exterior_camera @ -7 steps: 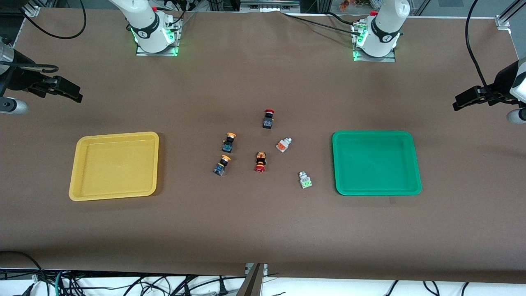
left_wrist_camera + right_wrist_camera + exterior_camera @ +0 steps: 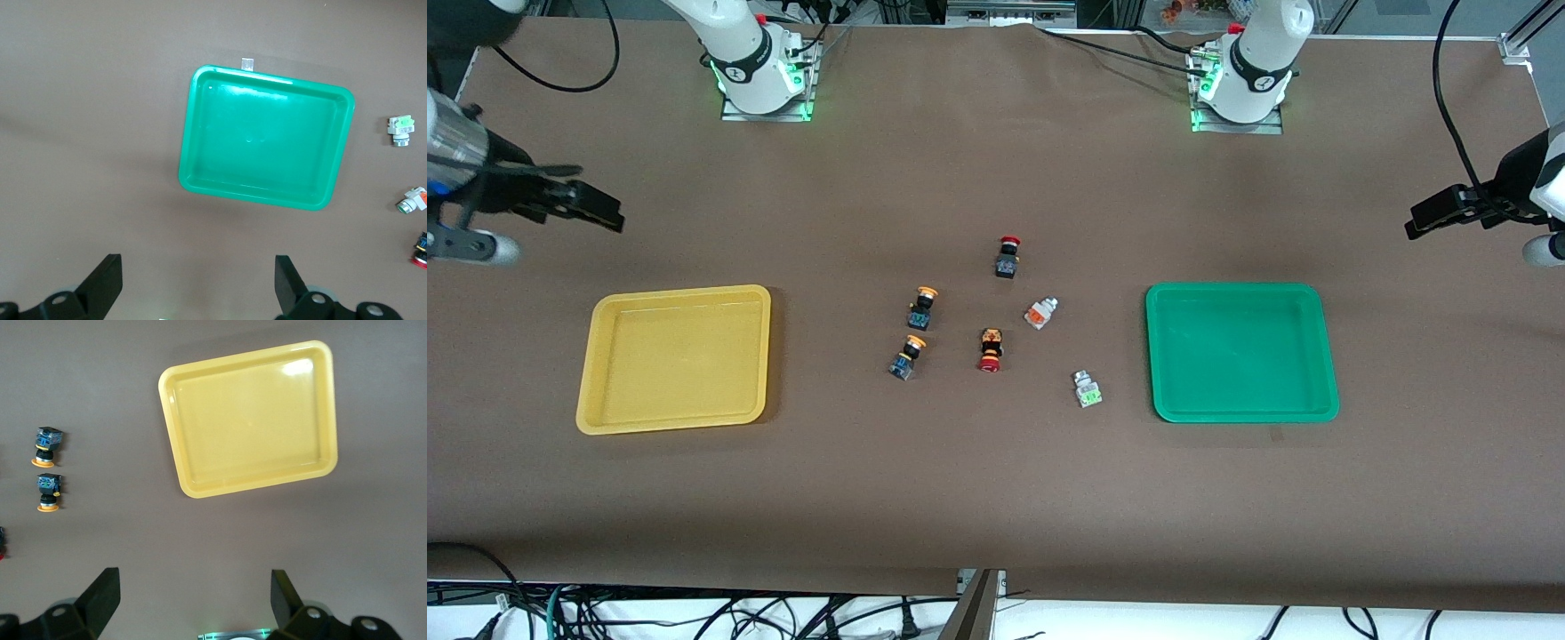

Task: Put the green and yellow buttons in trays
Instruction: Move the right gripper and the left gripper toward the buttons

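Note:
Two yellow-capped black buttons (image 2: 921, 308) (image 2: 905, 356) lie mid-table, also in the right wrist view (image 2: 47, 446) (image 2: 48, 492). A clear button with an orange insert (image 2: 1040, 312) and one with a green insert (image 2: 1086, 388) lie nearer the green tray (image 2: 1240, 352); both show in the left wrist view (image 2: 412, 201) (image 2: 401, 129) beside the green tray (image 2: 265, 136). The yellow tray (image 2: 674, 357) is empty, also in the right wrist view (image 2: 250, 416). My right gripper (image 2: 591, 209) (image 2: 193, 590) is open, high over the table's right-arm end. My left gripper (image 2: 1427, 218) (image 2: 199, 277) is open and empty, high over the left-arm end.
Two red-capped black buttons (image 2: 1007, 256) (image 2: 990, 348) lie among the others in the middle. Both arm bases (image 2: 760, 76) (image 2: 1240, 84) stand along the table's edge farthest from the front camera. Cables hang below the table's near edge.
My right gripper has shifted a little toward the table's middle and tilted. The left arm, buttons and trays have not moved.

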Controlling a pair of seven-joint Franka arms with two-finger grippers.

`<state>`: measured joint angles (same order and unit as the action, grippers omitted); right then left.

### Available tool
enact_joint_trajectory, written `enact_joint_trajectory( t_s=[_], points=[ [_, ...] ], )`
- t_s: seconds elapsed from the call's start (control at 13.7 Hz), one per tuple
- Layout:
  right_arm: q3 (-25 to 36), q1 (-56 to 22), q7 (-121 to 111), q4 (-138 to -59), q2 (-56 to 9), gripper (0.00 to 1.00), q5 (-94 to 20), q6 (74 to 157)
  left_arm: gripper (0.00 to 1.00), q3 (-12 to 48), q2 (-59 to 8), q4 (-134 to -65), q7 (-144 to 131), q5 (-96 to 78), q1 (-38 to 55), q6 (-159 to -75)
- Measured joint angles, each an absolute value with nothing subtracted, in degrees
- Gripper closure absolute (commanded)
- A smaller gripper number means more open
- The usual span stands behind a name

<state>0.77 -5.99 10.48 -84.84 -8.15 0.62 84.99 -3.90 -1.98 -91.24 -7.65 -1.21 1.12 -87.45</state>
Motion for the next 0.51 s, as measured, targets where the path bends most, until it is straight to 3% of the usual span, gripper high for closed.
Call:
enact_joint_trajectory(
  t_s=[0.29,0.51],
  points=[
    [0.55,-10.69,11.14,-85.44,-19.72,0.00,0.43,93.31,0.00,-2.74,-3.51,-93.09,-7.88,-6.23,1.67,-87.53],
    [0.34,-14.99,20.39,-85.51,-28.62,0.00,-0.68,102.33,0.00,5.69,-9.88,-95.42,-18.83,-7.09,3.51,-96.36]
  ],
)
